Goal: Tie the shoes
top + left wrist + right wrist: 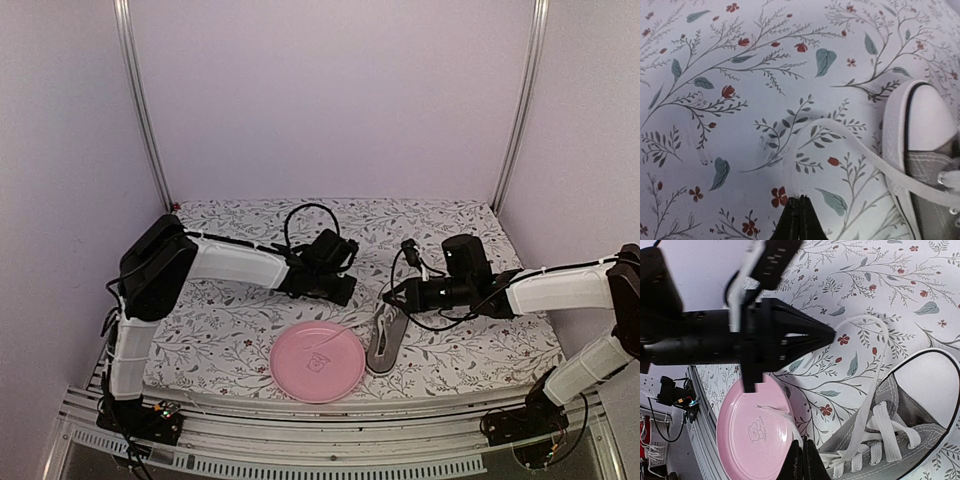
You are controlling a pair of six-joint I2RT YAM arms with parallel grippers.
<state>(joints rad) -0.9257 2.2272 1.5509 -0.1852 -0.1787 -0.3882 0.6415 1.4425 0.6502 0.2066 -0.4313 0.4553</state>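
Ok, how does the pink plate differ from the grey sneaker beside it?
The pink plate is round, flat and plain but for a bear print; the grey sneaker is long, narrow, with a white toe cap. The plate reaches nearer the floral tablecloth's front edge than the sneaker. Both rest side by side on it, white lace crossing each.

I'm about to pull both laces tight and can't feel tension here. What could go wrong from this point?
The left gripper pinches a lace at its very tips, so a tug could slip it free. Nothing pins the sneaker; pulling may drag it onto the pink plate beside it. The right gripper, shut on the other lace, is close to the left one and could collide.
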